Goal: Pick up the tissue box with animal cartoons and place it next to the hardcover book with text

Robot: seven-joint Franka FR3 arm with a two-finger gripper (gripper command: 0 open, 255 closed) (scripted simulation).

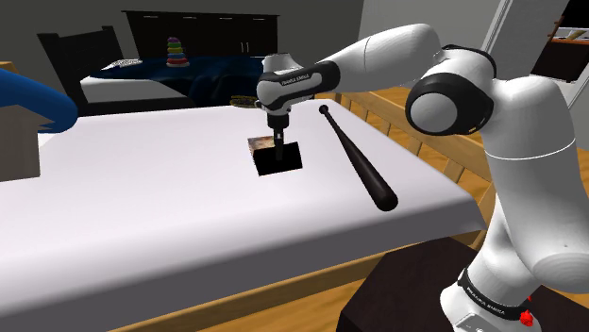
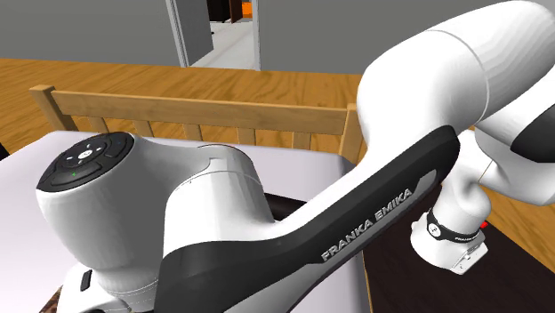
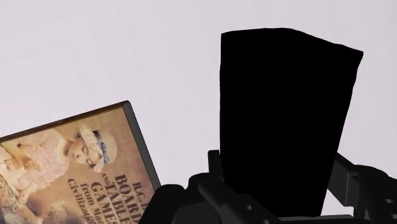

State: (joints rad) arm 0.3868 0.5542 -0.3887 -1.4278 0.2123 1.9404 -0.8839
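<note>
The tissue box (image 1: 283, 160) is drawn plain black, with no pattern showing, and sits low on the white table (image 1: 142, 207). My black gripper (image 1: 279, 141) comes straight down onto it from above. In the wrist view the black box (image 3: 286, 114) stands between my fingers (image 3: 213, 191), and the gripper (image 3: 280, 194) is shut on it. The hardcover book (image 1: 259, 143) lies directly beside the box, toward the shoulder view's left. Its cover (image 3: 83, 159) has a brown border, a picture of a child and printed title text. Whether the box touches the table I cannot tell.
A black baseball bat (image 1: 359, 160) lies slanted on the table just to the box's right in the shoulder view. A blue curved object (image 1: 38, 94) and a cardboard box (image 1: 19, 141) stand at the left edge. A wooden rail (image 2: 205, 111) runs behind the table.
</note>
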